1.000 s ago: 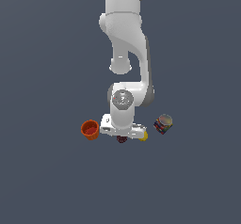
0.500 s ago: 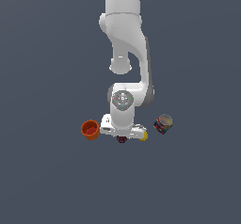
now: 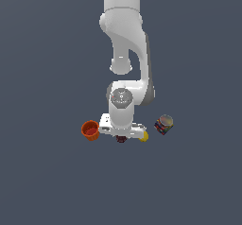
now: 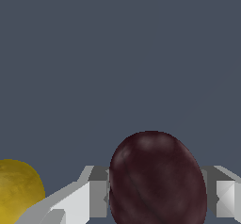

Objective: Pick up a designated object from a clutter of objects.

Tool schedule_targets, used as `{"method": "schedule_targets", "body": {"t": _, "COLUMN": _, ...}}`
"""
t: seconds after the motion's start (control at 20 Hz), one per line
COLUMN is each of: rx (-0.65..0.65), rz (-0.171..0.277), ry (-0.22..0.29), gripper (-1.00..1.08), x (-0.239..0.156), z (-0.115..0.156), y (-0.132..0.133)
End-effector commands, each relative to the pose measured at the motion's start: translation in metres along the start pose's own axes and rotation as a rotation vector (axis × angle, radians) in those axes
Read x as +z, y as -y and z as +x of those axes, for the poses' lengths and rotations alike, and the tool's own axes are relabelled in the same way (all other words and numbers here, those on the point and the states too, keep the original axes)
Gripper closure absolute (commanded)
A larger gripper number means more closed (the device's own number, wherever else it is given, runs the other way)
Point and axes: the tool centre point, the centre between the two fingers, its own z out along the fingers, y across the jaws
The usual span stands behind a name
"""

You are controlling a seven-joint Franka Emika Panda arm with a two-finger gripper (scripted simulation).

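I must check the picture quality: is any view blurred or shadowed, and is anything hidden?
Exterior view: sharp, flat even light, no cast shadows; the arm hides most of the maroon ball and the lemon. Wrist view: sharp, soft highlights on the ball; the picture's edge crops the lemon and the gripper.

Surface finishes. The maroon ball [image 4: 157,180] has a smooth, faintly glossy skin with soft pale highlights and fine darker mottling. The lemon [image 4: 16,190] shows a matt, slightly dimpled yellow rind. The gripper [image 4: 157,197] fingers [image 4: 96,197] appear as flat, matt grey-white plastic or painted metal with sharp facets. The arm [image 3: 125,54] is smooth, satin white. The cup [image 3: 90,129] looks like smooth orange-red plastic. The can [image 3: 164,124] carries a printed multicoloured wrap and a dull silvery top. The floor [image 3: 47,181] is uniform matt grey-blue.
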Motion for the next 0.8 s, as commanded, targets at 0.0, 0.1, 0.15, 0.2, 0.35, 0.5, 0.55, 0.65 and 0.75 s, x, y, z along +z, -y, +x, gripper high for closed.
{"method": "schedule_targets", "body": {"t": 0.0, "rx": 0.0, "rz": 0.0, "ry": -0.002, "gripper": 1.08, "x": -0.012, "z": 0.002, "y": -0.004}}
{"method": "schedule_targets", "body": {"t": 0.1, "rx": 0.0, "rz": 0.0, "ry": -0.002, "gripper": 1.08, "x": -0.025, "z": 0.004, "y": -0.009}}
{"method": "schedule_targets", "body": {"t": 0.15, "rx": 0.0, "rz": 0.0, "ry": -0.002, "gripper": 1.08, "x": -0.032, "z": 0.005, "y": -0.012}}
{"method": "schedule_targets", "body": {"t": 0.2, "rx": 0.0, "rz": 0.0, "ry": -0.002, "gripper": 1.08, "x": -0.039, "z": 0.006, "y": -0.014}}
{"method": "schedule_targets", "body": {"t": 0.35, "rx": 0.0, "rz": 0.001, "ry": -0.002, "gripper": 1.08, "x": -0.066, "z": 0.01, "y": -0.024}}
{"method": "schedule_targets", "body": {"t": 0.5, "rx": 0.0, "rz": 0.001, "ry": -0.002, "gripper": 1.08, "x": -0.096, "z": 0.014, "y": -0.035}}
{"method": "schedule_targets", "body": {"t": 0.55, "rx": 0.0, "rz": 0.001, "ry": -0.002, "gripper": 1.08, "x": -0.107, "z": 0.015, "y": -0.039}}
{"method": "schedule_targets", "body": {"t": 0.65, "rx": 0.001, "rz": 0.001, "ry": -0.002, "gripper": 1.08, "x": -0.13, "z": 0.019, "y": -0.047}}
{"method": "schedule_targets", "body": {"t": 0.75, "rx": 0.001, "rz": 0.001, "ry": -0.002, "gripper": 1.08, "x": -0.152, "z": 0.022, "y": -0.056}}
